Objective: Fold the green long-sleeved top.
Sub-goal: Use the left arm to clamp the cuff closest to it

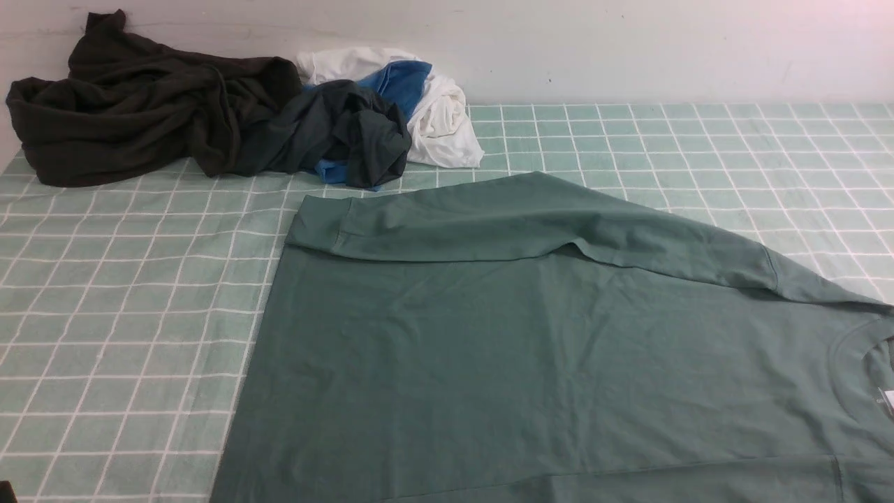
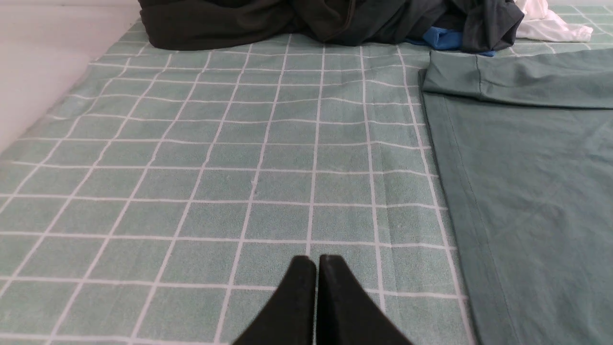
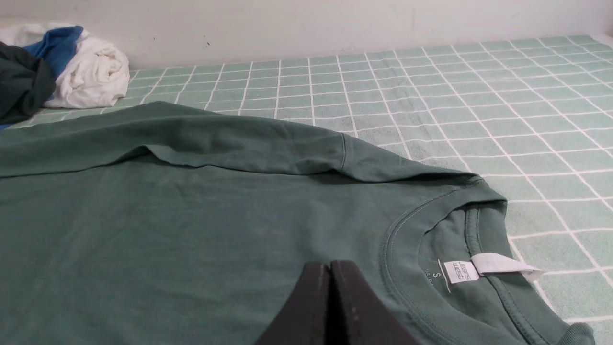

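Observation:
The green long-sleeved top (image 1: 531,349) lies flat on the checked cloth, its neck at the right with a white label (image 3: 498,264). One sleeve (image 1: 503,216) is folded across the body, its cuff pointing left. Neither arm shows in the front view. In the left wrist view my left gripper (image 2: 316,261) is shut and empty above bare cloth, left of the top's hem (image 2: 459,191). Over the top's chest, just beside the ribbed collar (image 3: 407,268), my right gripper (image 3: 330,264) hovers shut with nothing in it.
A heap of clothes sits at the back left against the wall: a dark brown-black garment (image 1: 140,105), a blackish-green one (image 1: 349,133), blue cloth (image 1: 401,80) and a white one (image 1: 440,119). Green checked cloth (image 1: 119,293) covers the table, whose left edge (image 2: 52,110) shows.

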